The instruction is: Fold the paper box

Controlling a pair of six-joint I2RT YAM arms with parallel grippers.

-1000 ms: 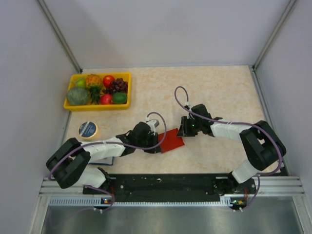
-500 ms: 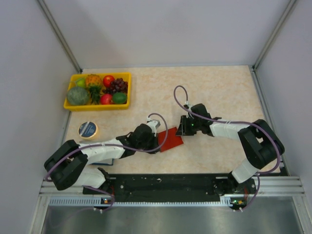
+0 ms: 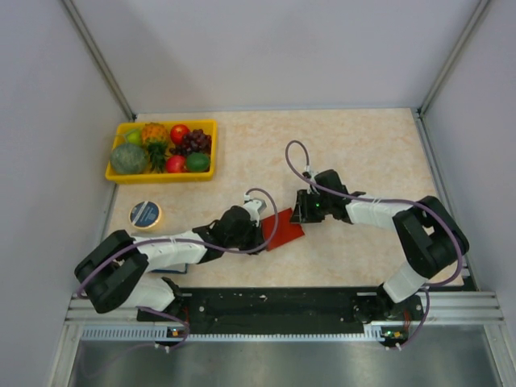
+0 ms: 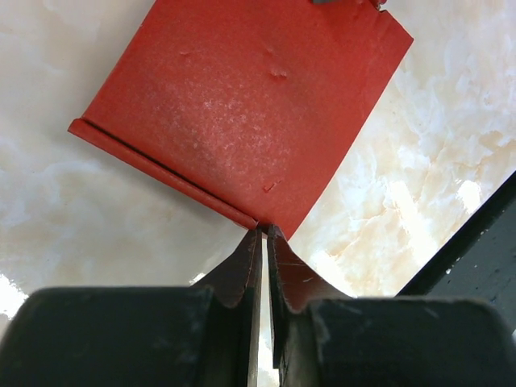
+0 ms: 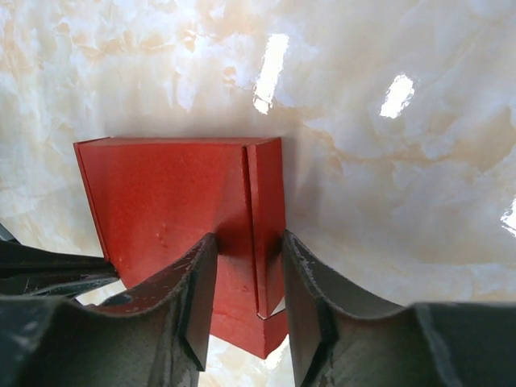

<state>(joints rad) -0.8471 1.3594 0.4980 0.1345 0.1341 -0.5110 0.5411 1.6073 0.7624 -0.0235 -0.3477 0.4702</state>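
Paper box point(image 3: 285, 233) lies flat on the counter point(image 3: 363, 153), a bit to 6 o'clock of centre, between the two arms. One edge has a narrow strip folded over. Left gripper point(image 4: 264, 232) sits at the box's 8 o'clock corner, jaws clenched to a hairline gap on that corner. Right gripper point(image 5: 248, 246) is at the box's 1 o'clock edge, jaws released and spread, straddling the folded strip. Yellow fruit tray point(image 3: 161, 175) is well apart at 10 o'clock.
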